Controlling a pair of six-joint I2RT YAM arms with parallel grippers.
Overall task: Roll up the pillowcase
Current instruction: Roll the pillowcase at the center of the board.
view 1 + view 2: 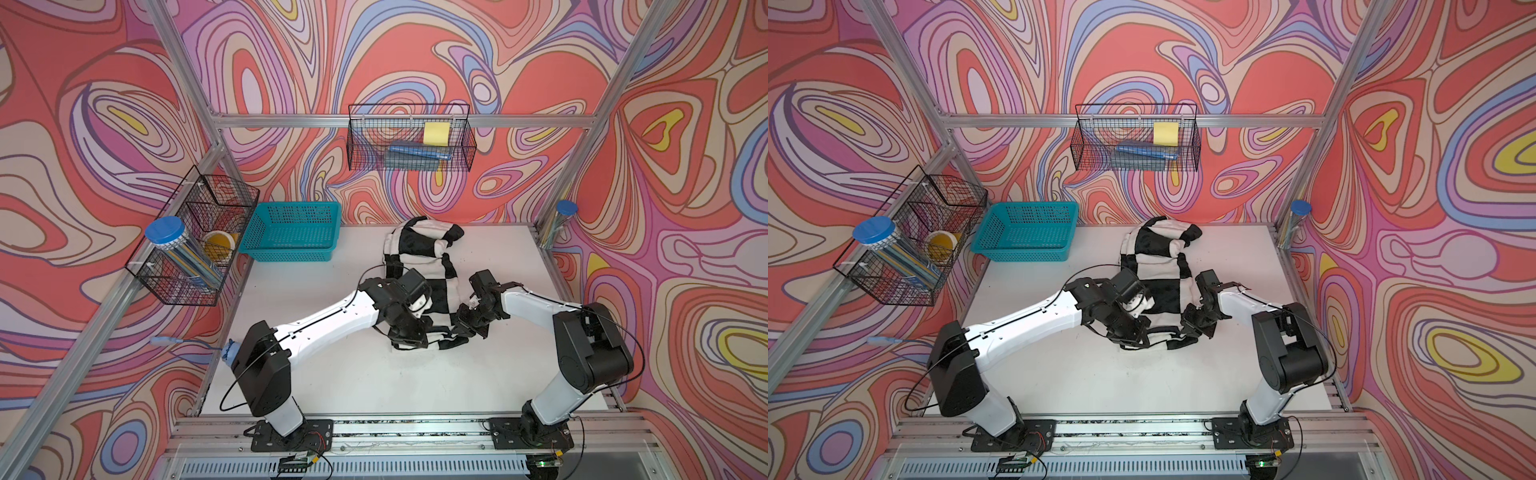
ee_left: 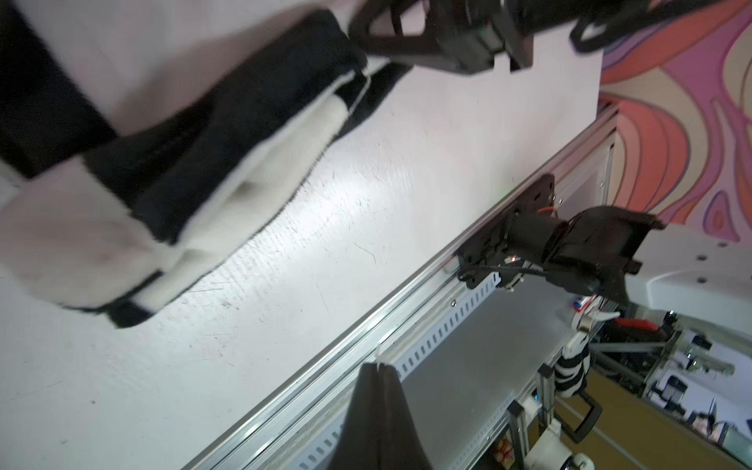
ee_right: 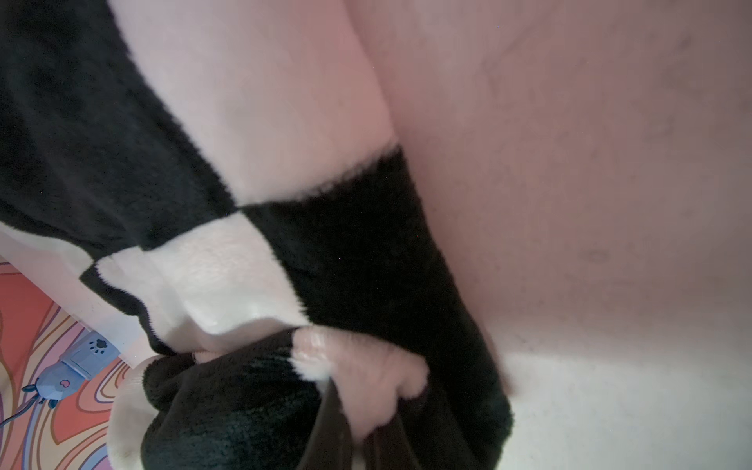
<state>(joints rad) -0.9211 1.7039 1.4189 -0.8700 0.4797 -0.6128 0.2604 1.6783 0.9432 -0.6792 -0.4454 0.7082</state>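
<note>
The pillowcase (image 1: 417,249) (image 1: 1152,249), plush with big black and white squares, lies crumpled lengthwise on the middle of the white table (image 1: 332,374). Its far end is bunched and its near end is folded over in thick layers (image 2: 183,162). My right gripper (image 1: 462,328) (image 1: 1188,328) is at the near right corner of the cloth. In the right wrist view it (image 3: 362,411) is shut on a bunched fold of the fabric. My left gripper (image 1: 411,341) (image 2: 380,368) hovers over the near left part, its fingers pressed together with no cloth between them.
A teal plastic basket (image 1: 291,235) stands at the back left of the table. A wire basket (image 1: 195,237) holding a blue-lidded jar (image 1: 166,237) hangs on the left rail, and another wire basket (image 1: 409,139) hangs on the back wall. The aluminium rail (image 1: 395,424) runs along the front edge.
</note>
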